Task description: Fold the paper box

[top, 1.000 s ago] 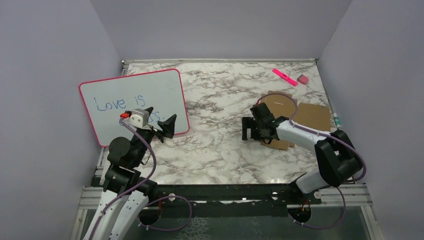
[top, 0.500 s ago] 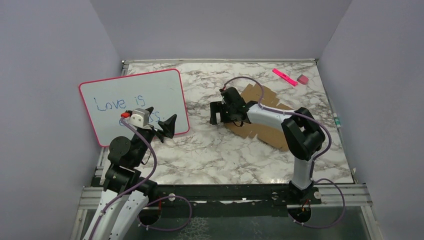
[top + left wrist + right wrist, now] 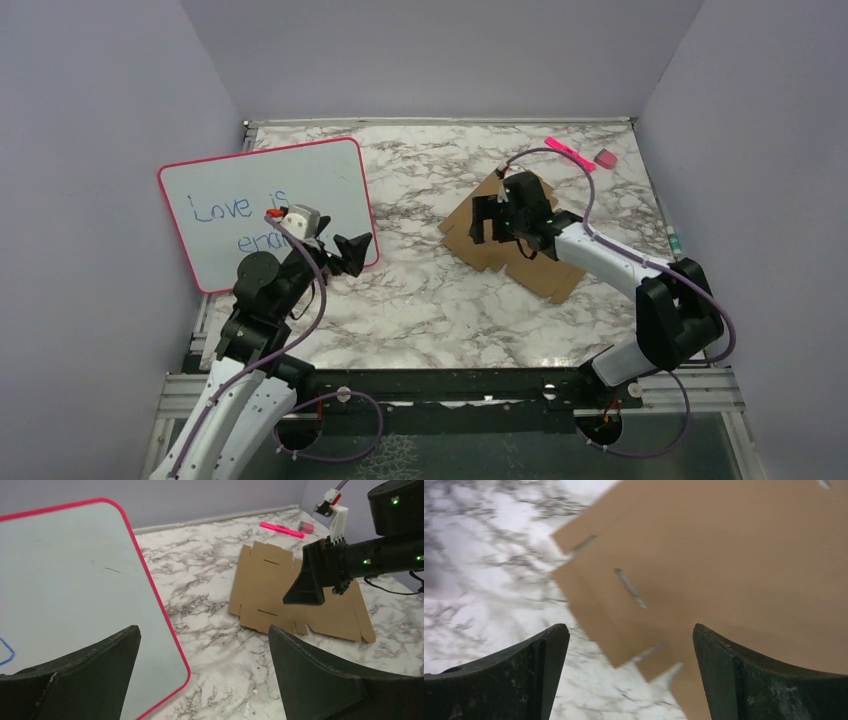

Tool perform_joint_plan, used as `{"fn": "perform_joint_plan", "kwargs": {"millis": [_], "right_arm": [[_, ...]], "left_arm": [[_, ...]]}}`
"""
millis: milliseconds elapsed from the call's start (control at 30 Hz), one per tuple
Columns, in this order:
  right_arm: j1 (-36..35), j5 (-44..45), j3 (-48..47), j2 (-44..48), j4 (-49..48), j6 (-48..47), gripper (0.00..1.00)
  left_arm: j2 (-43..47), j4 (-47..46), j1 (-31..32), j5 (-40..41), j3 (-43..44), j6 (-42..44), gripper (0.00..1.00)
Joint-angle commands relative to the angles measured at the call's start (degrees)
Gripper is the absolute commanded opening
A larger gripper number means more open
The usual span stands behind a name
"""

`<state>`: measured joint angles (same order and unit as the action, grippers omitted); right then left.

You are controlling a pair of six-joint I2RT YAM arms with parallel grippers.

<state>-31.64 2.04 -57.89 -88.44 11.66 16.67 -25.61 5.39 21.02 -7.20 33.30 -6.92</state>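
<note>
- Top external view: at the near left of the marble tabletop [image 3: 420, 290], the left claw [image 3: 340, 252] hung with its jaws spread wide and nothing between them, above the near right corner of the whiteboard [image 3: 250, 200].
- Left wrist view: the same left claw [image 3: 202, 630] stood open over the whiteboard's corner and bare marble. The pink-framed whiteboard [image 3: 65, 580] lay to one side, and the paper box [image 3: 265, 590] lay farther off on the other.
- Toward the middle right of the tabletop, the paper box [image 3: 470, 240] lay as a flat, unfolded brown sheet, turned at an angle to the table edges. Its flaps, tabs and slots were spread out and none was raised.
- The right claw [image 3: 498, 218] was poised over the left part of that sheet, jaws wide apart and holding nothing. No fingertip touched the cardboard.
- Right wrist view: the right claw [image 3: 629, 630] framed the paper box [image 3: 724, 555] from above, with notched edges and two narrow slots showing between the open fingers.
- The whiteboard, at the left, carried blue handwriting that began "Love is".
- At the far right corner, well apart from the box, a pink marker [image 3: 570, 154] lay just beside a small pink eraser [image 3: 605, 158].
</note>
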Motion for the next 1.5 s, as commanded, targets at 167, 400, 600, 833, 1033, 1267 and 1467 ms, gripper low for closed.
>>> {"fn": "perform_joint_plan", "kwargs": {"millis": [167,400,600,833,1033,1267,1467], "right_arm": [[7.98,8.26,11.05,6.65,1.82,1.45,1.0],[7.99,6.63,13.48,4.32,4.11,6.44,1.0],[8.0,3.82,16.74,9.4,2.21,6.63,1.0],[8.0,4.15,18.38,15.87,-0.39,5.54,1.0],[8.0,3.31,19.97,19.52,-2.24,4.23,1.0],[7.95,1.67,21.89,23.9,-3.82,3.99,1.0],[7.95,2.22,21.88,26.06,-4.2,3.17,1.0]], "left_arm": [[-14.65,-0.65,1.22,-9.93,3.41,-13.52,0.99],[-24.77,-0.38,8.01,-5.94,5.88,-17.95,0.99],[-25.43,10.64,9.24,8.22,6.86,-21.74,0.99],[-14.98,17.59,9.14,17.22,-3.21,-31.67,0.99],[-17.7,15.27,8.92,22.63,-6.98,-34.51,0.99],[-21.81,12.62,7.08,31.64,-9.47,-37.03,0.99],[-27.69,2.71,3.34,29.84,-12.99,-37.13,0.99]]}}
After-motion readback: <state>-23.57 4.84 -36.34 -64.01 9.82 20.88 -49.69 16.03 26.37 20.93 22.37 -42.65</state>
